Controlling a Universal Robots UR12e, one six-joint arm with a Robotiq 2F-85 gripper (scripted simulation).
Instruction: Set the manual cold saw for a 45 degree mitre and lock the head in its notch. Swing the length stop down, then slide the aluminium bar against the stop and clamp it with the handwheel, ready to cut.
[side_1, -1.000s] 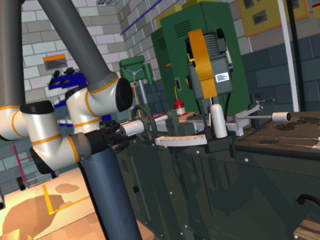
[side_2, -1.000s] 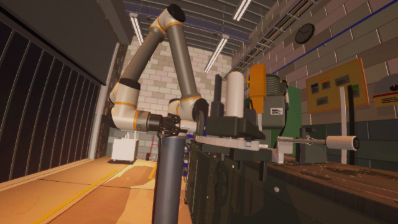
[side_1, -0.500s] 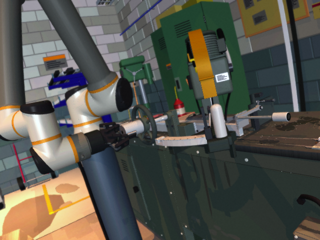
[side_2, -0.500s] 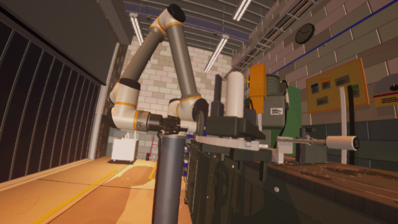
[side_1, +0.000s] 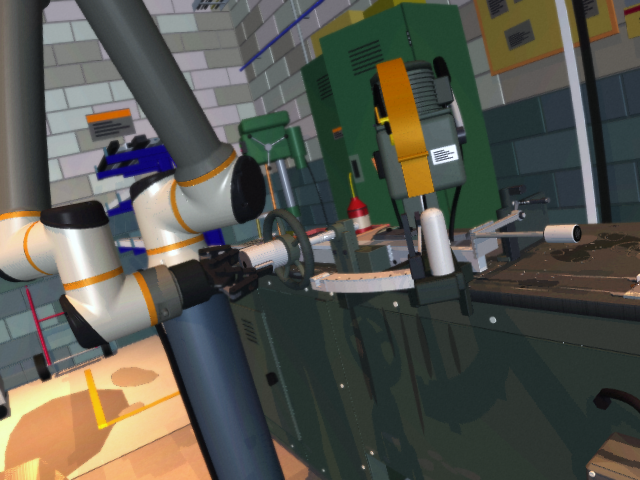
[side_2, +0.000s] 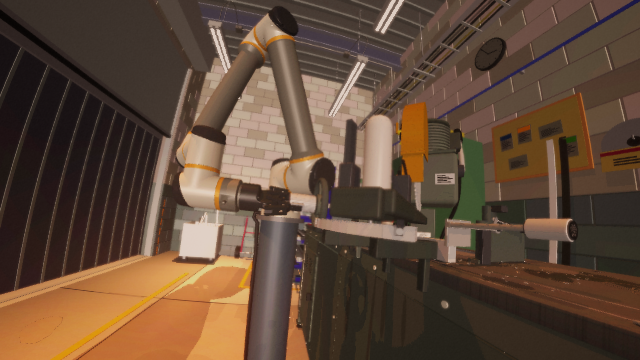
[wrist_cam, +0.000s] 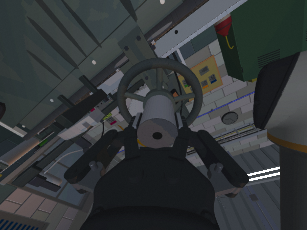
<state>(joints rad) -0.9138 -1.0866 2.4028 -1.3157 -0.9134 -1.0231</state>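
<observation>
At the front left end of the dark green saw bench, the vice handwheel (side_1: 289, 249) (wrist_cam: 160, 92) has a pale knurled hub handle (side_1: 263, 254) (wrist_cam: 157, 120) sticking out toward the arm. That handle is gripped by my gripper (side_1: 242, 269) (side_2: 289, 202) (wrist_cam: 157, 130), which is closed around it. The saw head (side_1: 418, 139) (side_2: 430, 160) with its orange guard stands raised behind. A white mitre handle (side_1: 437, 242) (side_2: 377, 152) stands upright over the pale curved mitre scale (side_1: 362, 281). The length stop rod with its white end (side_1: 562, 233) (side_2: 549, 229) reaches right. The aluminium bar (side_1: 331, 236) lies in the vice behind the handwheel.
A green cabinet (side_1: 393, 103) stands behind the saw. A green drill press (side_1: 269, 139) stands further back on the left. The arm's blue-grey pedestal (side_1: 217, 387) (side_2: 270, 285) stands close against the bench's left end. A red oil can (side_1: 359, 212) sits on the bench.
</observation>
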